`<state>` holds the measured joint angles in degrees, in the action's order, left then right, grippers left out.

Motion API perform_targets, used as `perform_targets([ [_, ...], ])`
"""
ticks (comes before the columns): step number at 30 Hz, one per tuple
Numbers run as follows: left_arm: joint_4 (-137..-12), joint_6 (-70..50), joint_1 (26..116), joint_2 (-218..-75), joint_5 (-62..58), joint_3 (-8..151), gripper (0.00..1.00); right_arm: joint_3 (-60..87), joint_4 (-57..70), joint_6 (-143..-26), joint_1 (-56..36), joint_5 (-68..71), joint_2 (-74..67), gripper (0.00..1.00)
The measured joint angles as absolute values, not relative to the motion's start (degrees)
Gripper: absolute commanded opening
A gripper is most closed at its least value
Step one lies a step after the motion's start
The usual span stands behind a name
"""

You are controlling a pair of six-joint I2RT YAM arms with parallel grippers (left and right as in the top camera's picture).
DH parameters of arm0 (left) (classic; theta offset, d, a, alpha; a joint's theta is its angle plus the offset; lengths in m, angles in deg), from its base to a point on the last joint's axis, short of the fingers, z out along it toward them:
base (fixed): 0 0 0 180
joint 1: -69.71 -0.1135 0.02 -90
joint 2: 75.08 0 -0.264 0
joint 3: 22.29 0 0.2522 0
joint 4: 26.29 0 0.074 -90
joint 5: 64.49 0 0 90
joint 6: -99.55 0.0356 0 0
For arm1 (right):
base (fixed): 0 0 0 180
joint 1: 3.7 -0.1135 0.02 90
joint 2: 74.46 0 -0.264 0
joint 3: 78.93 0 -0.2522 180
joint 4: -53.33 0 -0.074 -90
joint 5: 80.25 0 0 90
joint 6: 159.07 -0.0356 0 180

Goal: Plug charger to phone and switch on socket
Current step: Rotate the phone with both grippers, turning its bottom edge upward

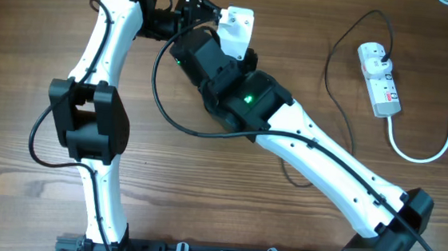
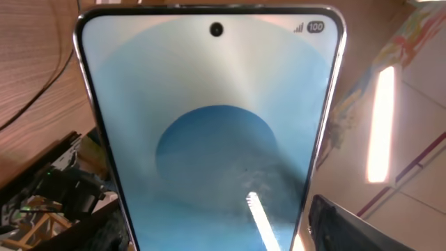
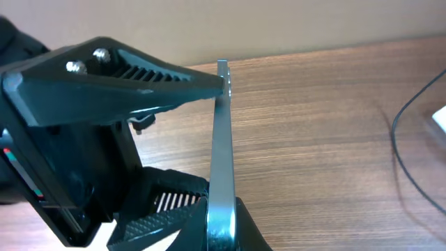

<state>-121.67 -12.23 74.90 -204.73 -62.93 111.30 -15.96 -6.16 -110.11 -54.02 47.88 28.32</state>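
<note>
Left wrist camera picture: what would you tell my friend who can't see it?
A phone fills the picture, its blue screen showing a darker blue circle, a tiny camera hole on top and "100" in the corner. Wooden table and a thin black cable show at left.

The overhead camera looks straight down from high above on the whole table point(image 1: 16, 125), arm bases at 6 o'clock, while the left wrist camera faces the phone point(image 2: 216, 139) screen-on from very close and the right wrist camera, equally near, sees it edge-on, with tabletop beyond toward 3 o'clock.
</note>
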Motion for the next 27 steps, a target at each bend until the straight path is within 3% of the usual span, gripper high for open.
perform_targets([
  [10, -121.70, -12.23, 74.90, -204.73, -62.98, 111.30, 0.86, -15.96, -6.32, -124.88, -54.02, 53.34, 25.43, 0.05],
  [20, -121.70, -16.62, 74.90, -204.73, -63.37, 111.30, 0.79, -15.96, -13.55, -165.06, -54.02, 52.60, 25.17, 0.04],
  [27, -121.70, -18.50, 74.90, -204.73, -63.54, 111.30, 0.75, -15.96, -11.72, -175.35, -54.02, 48.49, 25.17, 0.04],
])
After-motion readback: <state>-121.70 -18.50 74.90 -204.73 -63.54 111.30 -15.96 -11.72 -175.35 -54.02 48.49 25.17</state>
